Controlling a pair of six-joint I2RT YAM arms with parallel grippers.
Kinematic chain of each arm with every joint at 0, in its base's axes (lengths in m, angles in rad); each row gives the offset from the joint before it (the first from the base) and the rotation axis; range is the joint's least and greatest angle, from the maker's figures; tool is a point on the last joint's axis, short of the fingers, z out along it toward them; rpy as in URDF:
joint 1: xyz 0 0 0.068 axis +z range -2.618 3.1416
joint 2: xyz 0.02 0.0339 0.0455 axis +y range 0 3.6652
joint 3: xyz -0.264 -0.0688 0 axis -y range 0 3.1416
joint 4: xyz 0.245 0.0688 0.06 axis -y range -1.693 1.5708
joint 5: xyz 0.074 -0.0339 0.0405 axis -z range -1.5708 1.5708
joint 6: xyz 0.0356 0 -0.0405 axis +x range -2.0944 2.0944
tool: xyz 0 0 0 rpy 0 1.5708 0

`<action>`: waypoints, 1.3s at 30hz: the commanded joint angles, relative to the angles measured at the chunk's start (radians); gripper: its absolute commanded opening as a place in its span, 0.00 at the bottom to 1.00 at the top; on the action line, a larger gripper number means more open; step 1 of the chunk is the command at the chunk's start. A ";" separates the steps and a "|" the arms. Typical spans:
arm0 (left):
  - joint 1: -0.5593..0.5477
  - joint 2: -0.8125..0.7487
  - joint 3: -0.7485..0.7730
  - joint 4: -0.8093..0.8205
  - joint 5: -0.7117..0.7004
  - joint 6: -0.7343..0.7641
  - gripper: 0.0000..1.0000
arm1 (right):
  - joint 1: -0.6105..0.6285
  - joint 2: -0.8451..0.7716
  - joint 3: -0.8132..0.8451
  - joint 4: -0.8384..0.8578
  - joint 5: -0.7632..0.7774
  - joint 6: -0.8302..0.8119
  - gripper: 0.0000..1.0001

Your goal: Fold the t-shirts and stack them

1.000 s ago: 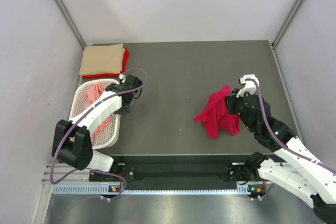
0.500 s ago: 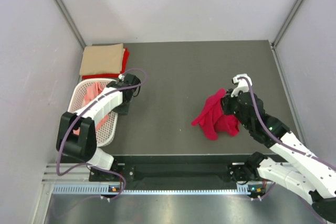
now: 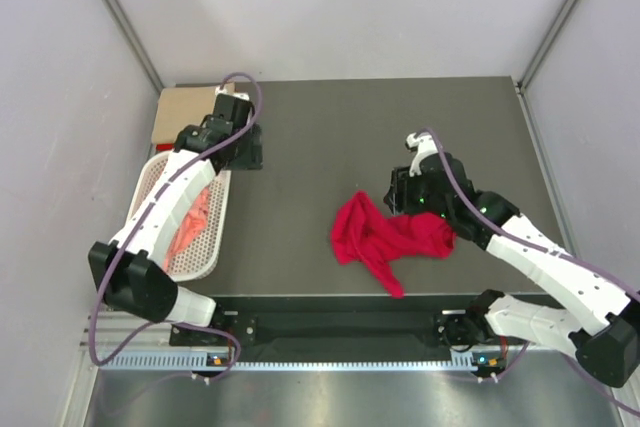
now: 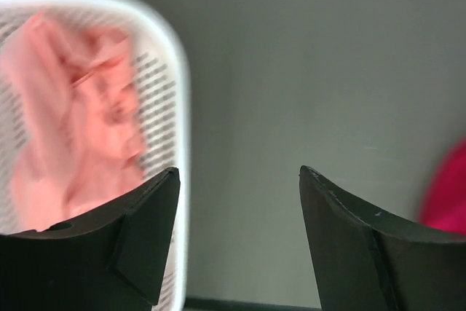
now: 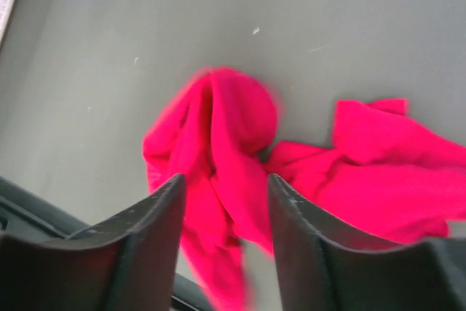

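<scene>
A bright crimson t-shirt (image 3: 385, 237) lies crumpled on the dark table, right of centre. My right gripper (image 3: 401, 199) hovers well above its far edge. In the right wrist view the gripper (image 5: 226, 180) stands open, with the crimson t-shirt (image 5: 240, 151) lying loose below the fingers. A salmon pink t-shirt (image 3: 190, 219) lies bunched in the white mesh basket (image 3: 150, 187) at the left. A folded tan t-shirt (image 3: 182, 107) lies at the back left corner, partly hidden by my left arm. My left gripper (image 3: 246, 155) is open and empty beside the basket's far end (image 4: 239, 176).
The basket rim (image 4: 178, 107) runs down the left of the left wrist view, with the pink t-shirt (image 4: 73, 114) inside and the crimson cloth (image 4: 448, 194) at the far right. Grey walls enclose the table on three sides. The table's front rail (image 3: 340, 327) holds both arm bases.
My right gripper opened and let go of the crimson t-shirt, which dropped and spread leftward on the table. The left gripper opened and swung from the basket toward the back.
</scene>
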State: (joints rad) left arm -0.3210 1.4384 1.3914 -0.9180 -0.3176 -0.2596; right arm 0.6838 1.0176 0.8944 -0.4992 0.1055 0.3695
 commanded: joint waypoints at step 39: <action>-0.412 0.313 -0.352 0.719 0.580 -0.156 0.43 | -0.464 0.464 -0.003 0.046 0.185 0.335 0.35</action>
State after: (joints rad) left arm -0.7284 1.7271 0.9962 -0.2550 0.2630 -0.4145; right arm 0.2325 1.4700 0.8249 -0.5663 0.2588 0.7326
